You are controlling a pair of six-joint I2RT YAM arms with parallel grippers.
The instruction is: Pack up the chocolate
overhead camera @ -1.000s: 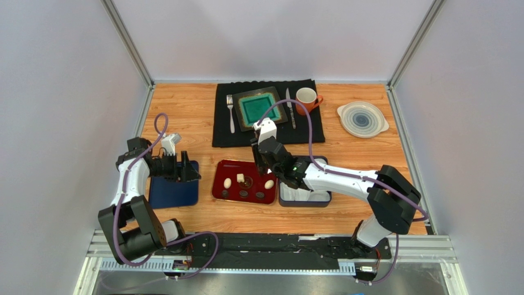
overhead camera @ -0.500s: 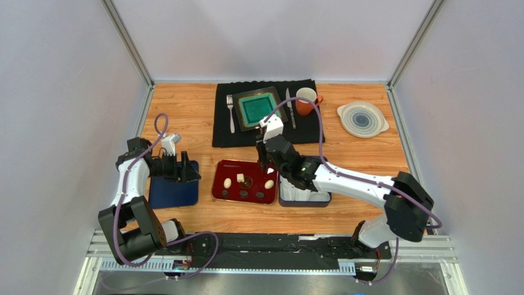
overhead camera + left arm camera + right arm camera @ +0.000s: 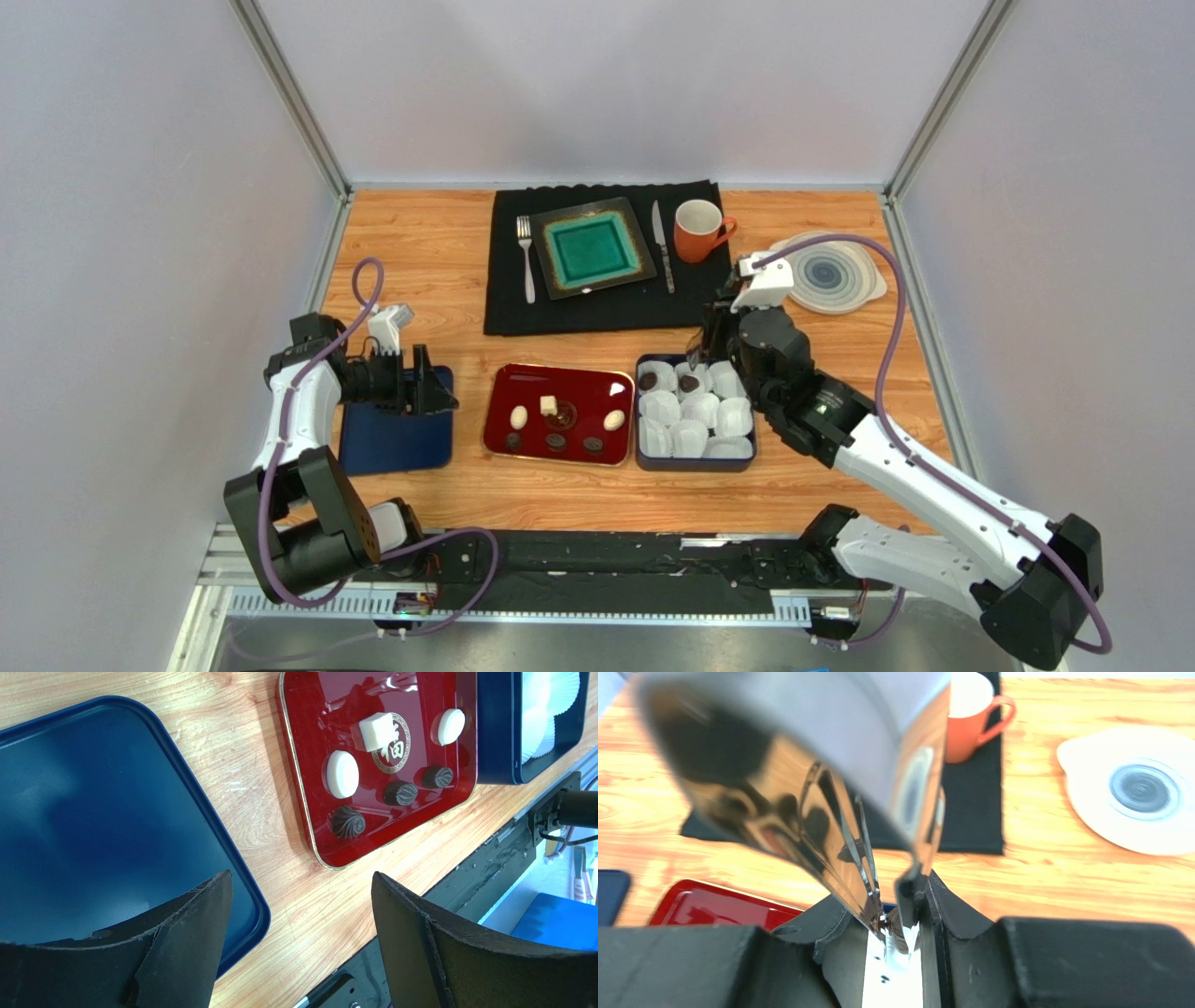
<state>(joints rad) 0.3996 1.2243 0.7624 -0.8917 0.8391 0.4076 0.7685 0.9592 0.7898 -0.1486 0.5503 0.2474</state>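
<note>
Clamping metal tongs [image 3: 878,847], the right gripper [image 3: 896,946] hangs over the far edge of the blue box [image 3: 641,445] of white paper cups [image 3: 697,409]. A dark piece [image 3: 895,924] seems pinched at the tong tips. Two dark rounds [image 3: 650,378] sit in cups just to its left.

Left gripper [image 3: 302,952]: fingers apart, above the blue lid [image 3: 84,812].

Chocolate [image 3: 342,774]: six pieces on the red tray [image 3: 309,742], to the left gripper's right, on the counter [image 3: 421,238].
</note>
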